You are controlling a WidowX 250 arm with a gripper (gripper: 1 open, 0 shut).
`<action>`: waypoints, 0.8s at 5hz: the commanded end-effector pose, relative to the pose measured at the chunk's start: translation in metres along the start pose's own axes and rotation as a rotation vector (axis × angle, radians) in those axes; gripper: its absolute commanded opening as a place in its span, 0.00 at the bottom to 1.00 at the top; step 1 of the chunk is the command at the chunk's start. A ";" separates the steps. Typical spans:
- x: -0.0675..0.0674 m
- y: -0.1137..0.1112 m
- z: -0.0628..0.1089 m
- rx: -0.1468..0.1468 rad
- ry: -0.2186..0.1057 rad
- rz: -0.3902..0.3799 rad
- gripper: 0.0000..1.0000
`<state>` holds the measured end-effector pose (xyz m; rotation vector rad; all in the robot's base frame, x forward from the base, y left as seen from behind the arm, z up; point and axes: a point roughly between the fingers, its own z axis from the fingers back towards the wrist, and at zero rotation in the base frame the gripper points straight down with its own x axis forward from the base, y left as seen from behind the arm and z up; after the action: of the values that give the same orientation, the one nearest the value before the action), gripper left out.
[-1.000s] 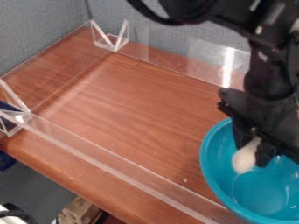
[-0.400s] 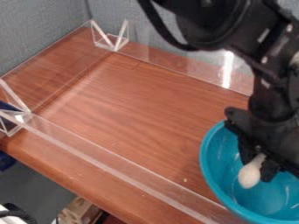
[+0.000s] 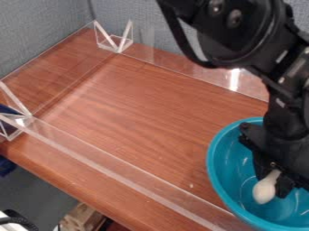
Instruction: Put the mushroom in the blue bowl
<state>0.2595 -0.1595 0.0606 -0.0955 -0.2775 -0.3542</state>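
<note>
Gripper [image 3: 273,180] has dropped lower into the blue bowl [image 3: 229,158] than a second ago, arm shifted toward the right edge of frame too. Jaws still clenched on the mushroom [image 3: 265,190], cream cap showing just under the fingertips; stem between the black fingers. Earlier frame: mushroom hung higher, near the bowl's left rim. Now it sits deep inside the bowl, below rim level, close to the bowl floor; can't tell if it touches the bottom. Meaning for task: carry phase looks basically over, mushroom is already within the bowl's walls, so only the release is left, then a lift out. Judged risk is low, a drop from here should stay in the bowl. Wooden table [image 3: 133,99] to the left of the tool, clear plastic fence [image 3: 72,149] along its edge, both unchanged
</note>
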 end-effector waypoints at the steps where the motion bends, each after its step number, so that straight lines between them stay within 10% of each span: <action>1: 0.006 -0.005 0.001 -0.015 -0.031 -0.013 1.00; 4: 0.012 0.001 0.026 0.015 -0.083 0.011 1.00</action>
<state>0.2613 -0.1545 0.0720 -0.0759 -0.3084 -0.3294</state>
